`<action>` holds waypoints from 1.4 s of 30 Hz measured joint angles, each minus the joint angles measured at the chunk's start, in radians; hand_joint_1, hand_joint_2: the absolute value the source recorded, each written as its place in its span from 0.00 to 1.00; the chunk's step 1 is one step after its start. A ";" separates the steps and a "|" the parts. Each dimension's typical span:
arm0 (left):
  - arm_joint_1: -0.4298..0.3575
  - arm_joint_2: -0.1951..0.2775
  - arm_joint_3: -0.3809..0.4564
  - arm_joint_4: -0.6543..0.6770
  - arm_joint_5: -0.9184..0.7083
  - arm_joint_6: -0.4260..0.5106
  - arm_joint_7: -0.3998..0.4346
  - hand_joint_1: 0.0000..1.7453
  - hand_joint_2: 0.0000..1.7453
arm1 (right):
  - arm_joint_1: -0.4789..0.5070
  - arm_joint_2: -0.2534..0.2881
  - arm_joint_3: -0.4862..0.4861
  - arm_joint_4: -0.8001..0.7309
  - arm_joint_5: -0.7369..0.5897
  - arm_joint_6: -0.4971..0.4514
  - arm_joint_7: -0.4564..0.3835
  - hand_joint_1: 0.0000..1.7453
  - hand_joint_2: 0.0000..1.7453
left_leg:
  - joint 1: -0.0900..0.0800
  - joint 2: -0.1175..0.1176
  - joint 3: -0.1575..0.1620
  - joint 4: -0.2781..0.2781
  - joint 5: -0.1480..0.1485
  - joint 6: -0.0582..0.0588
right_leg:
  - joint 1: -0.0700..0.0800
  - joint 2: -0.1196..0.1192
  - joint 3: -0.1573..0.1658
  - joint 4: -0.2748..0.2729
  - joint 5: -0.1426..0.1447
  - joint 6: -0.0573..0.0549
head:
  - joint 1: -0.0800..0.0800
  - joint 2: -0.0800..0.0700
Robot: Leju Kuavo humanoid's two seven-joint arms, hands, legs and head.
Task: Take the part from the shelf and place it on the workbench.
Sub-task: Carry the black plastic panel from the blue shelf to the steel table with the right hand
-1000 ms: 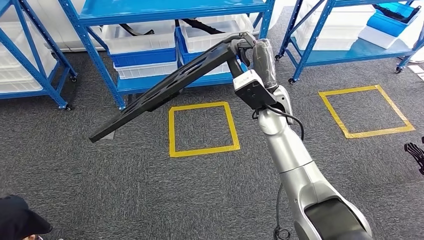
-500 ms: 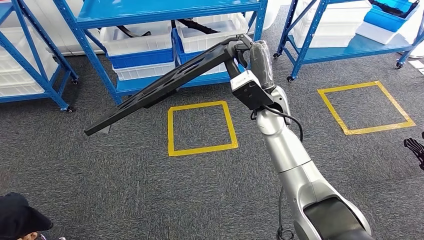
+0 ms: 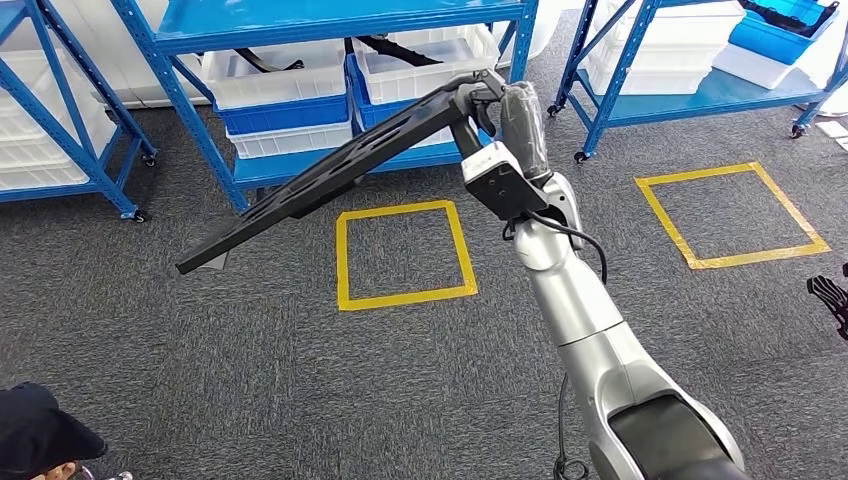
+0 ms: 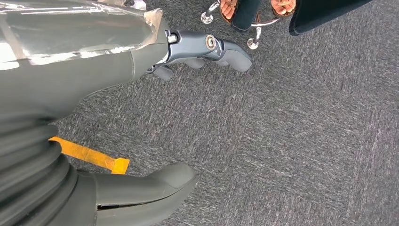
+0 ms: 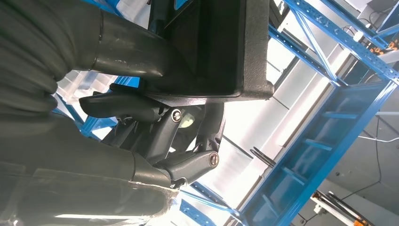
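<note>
A: What is the biggest thing there?
B: The blue shelf (image 3: 330, 20), at twelve o'clock across the head view, with white bins (image 3: 275, 75) on its lower level. On the grey carpet (image 3: 250, 370) before it lies a yellow tape square (image 3: 405, 255); a second one (image 3: 735, 220) sits at three o'clock.

A: And the part?
B: The long black part (image 3: 320, 180) hangs in the air above the carpet, slanting from its high end at twelve o'clock down toward nine.

A: Who holds it?
B: The right hand (image 3: 490, 95) is clamped on its upper end, thumb (image 5: 127, 59) over, fingers (image 5: 193, 162) beneath.

A: The left hand?
B: The left hand (image 4: 94, 61) hangs over the carpet, fingers (image 4: 226, 47) spread, holding nothing. A person's sandalled feet (image 4: 256, 7) stand nearby.
</note>
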 joint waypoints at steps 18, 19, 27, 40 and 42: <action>-0.002 0.002 0.015 -0.007 -0.004 -0.008 -0.002 0.00 1.00 | -0.005 -0.011 -0.003 0.030 -0.068 0.008 -0.034 1.00 1.00 | 0.047 0.092 -0.008 0.004 0.018 -0.053 | -0.047 -0.044 -0.033 0.060 -0.021 0.050 | -0.003 0.000; -0.003 0.003 0.017 -0.008 -0.003 -0.008 -0.002 0.00 1.00 | -0.004 -0.011 -0.003 0.031 -0.068 0.007 -0.034 1.00 1.00 | 0.050 0.098 -0.005 0.003 0.016 -0.054 | -0.045 -0.032 -0.038 0.064 -0.018 0.038 | -0.010 0.000; -0.002 0.004 0.031 -0.008 -0.002 -0.006 -0.002 0.00 1.00 | -0.002 -0.006 -0.003 0.040 -0.081 0.004 -0.035 1.00 1.00 | 0.004 -0.009 -0.109 0.311 -0.176 0.015 | 0.006 0.058 -0.069 0.064 0.013 -0.012 | -0.018 0.000; -0.006 0.009 0.046 -0.008 -0.004 -0.006 -0.002 0.00 1.00 | -0.008 0.002 -0.007 0.041 -0.096 -0.007 -0.036 1.00 1.00 | -0.029 0.023 0.072 -0.013 -0.060 0.094 | 0.001 0.012 -0.169 0.241 -0.060 0.020 | -0.006 0.000; -0.005 0.005 0.046 -0.008 -0.005 -0.006 -0.002 0.00 1.00 | -0.001 0.002 -0.008 0.040 -0.096 -0.008 -0.032 1.00 1.00 | -0.016 0.050 0.070 -0.009 -0.062 0.074 | -0.018 0.001 -0.164 0.249 -0.058 0.049 | -0.005 0.000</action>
